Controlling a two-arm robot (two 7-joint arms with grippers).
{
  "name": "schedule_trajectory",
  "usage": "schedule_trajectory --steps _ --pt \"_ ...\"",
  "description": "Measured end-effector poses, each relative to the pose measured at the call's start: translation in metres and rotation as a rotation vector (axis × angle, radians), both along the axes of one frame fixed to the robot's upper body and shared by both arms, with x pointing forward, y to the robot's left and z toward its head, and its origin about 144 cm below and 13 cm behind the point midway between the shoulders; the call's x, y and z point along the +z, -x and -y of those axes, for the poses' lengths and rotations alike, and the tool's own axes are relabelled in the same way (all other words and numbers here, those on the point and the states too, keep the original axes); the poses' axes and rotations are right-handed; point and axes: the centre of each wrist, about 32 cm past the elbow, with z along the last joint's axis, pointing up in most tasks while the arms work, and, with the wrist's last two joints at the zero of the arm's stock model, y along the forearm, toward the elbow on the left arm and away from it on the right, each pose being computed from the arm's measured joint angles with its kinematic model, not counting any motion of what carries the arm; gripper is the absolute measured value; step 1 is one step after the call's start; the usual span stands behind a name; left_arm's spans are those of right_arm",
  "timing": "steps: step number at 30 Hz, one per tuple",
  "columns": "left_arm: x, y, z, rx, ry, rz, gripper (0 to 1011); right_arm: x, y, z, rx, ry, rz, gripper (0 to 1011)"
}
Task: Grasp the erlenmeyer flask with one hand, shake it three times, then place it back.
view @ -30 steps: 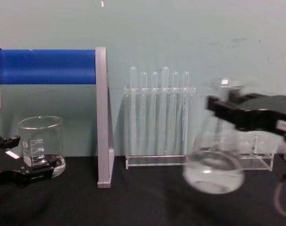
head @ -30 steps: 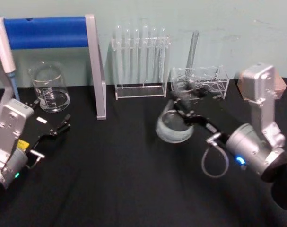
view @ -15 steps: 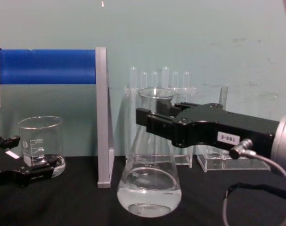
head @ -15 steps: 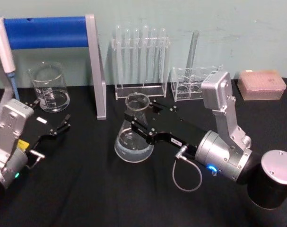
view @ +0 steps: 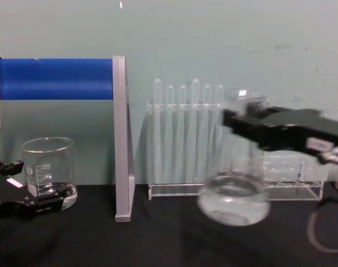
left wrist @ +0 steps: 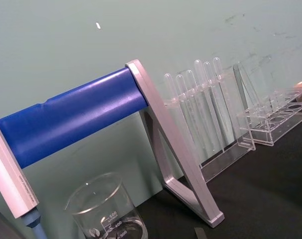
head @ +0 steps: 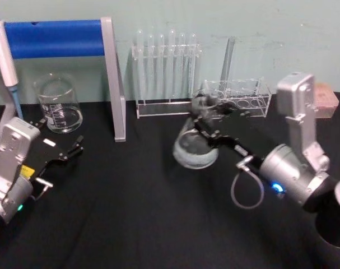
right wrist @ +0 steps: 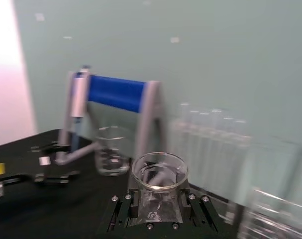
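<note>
Glass first: from your chest camera the erlenmeyer flask (view: 234, 200) hangs clear of the black table (view: 157, 245), before the test-tube rack (view: 188, 139). Your right wrist camera adds the right gripper (right wrist: 159, 200) clamped round its neck. The left gripper (head: 71, 150) rests spread near the beaker (head: 57, 103).

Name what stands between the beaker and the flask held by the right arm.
A grey upright post, plain in the chest view between the beaker and the erlenmeyer flask.

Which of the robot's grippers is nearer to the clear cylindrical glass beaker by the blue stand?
Left. The left gripper sits just in front of the beaker; the right gripper is farther right, holding the clear conical erlenmeyer flask.
</note>
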Motion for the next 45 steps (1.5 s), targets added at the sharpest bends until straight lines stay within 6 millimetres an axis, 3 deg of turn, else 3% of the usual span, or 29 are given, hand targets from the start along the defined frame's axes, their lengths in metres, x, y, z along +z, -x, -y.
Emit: schedule_trajectory --steps 13,21,29,45 --pt "0.000 0.000 0.000 0.000 0.000 0.000 1001 0.002 0.025 0.049 -0.329 0.010 0.010 448" --pt "0.000 0.000 0.000 0.000 0.000 0.000 1001 0.003 0.031 0.057 -0.376 0.011 0.016 448" --pt "0.000 0.000 0.000 0.000 0.000 0.000 1001 0.002 0.026 0.042 -0.262 0.009 0.012 448" --pt "0.000 0.000 0.000 0.000 0.000 0.000 1001 0.000 0.004 -0.017 0.152 0.007 0.003 448"
